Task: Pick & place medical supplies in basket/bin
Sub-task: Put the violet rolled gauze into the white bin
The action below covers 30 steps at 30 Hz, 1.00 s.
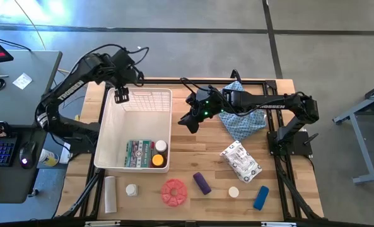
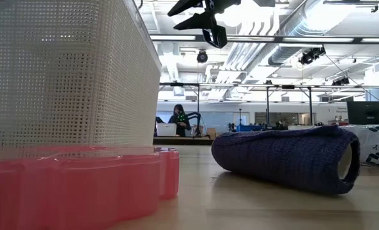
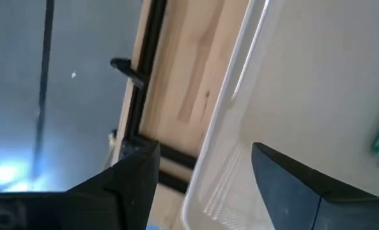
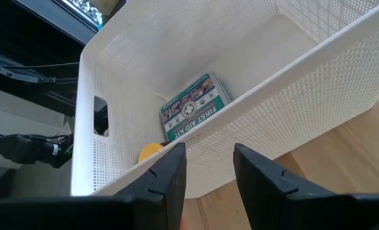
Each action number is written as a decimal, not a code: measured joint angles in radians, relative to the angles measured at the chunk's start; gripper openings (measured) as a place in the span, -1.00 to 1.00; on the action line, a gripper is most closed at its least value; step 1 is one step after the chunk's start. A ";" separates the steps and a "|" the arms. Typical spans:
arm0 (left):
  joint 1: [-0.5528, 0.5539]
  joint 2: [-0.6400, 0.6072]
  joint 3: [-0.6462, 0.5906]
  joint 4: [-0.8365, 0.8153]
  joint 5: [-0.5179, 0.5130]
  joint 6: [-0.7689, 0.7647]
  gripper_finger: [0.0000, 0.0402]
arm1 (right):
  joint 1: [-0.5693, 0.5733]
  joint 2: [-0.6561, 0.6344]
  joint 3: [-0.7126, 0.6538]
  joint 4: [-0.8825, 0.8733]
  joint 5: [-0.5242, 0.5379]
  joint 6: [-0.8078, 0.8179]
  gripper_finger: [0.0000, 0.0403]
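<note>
A large white lattice-walled plastic bin (image 1: 108, 135) already holds a green-and-white first-aid packet (image 1: 138, 154), a white-capped jar (image 1: 161, 145) and a yellow-capped amber bottle (image 1: 157, 160). Beside the bin wait a white tube (image 1: 110, 193), red disc (image 1: 173, 192), purple cylinder (image 1: 202, 183), blue cylinder (image 1: 260, 197) and printed white packet (image 1: 240, 159). The left gripper (image 1: 121, 95) hangs spread and empty over the bin's far corner, and the right gripper (image 1: 190, 122) hovers beside it, parted, holding nothing; only its wrist view reads "FIRST AID KIT".
</note>
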 joint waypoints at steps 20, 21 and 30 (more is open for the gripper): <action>0.001 -0.043 0.224 0.129 0.452 -0.605 -0.06 | -0.021 -0.066 0.000 -0.064 -0.006 0.029 -0.41; 0.002 -0.043 0.224 0.138 0.453 -0.638 -0.07 | -0.027 -0.075 0.000 -0.068 -0.002 0.029 -0.41; -0.006 -0.070 0.239 0.278 0.612 -0.628 -0.15 | -0.040 -0.170 0.000 -0.086 0.106 0.053 -0.44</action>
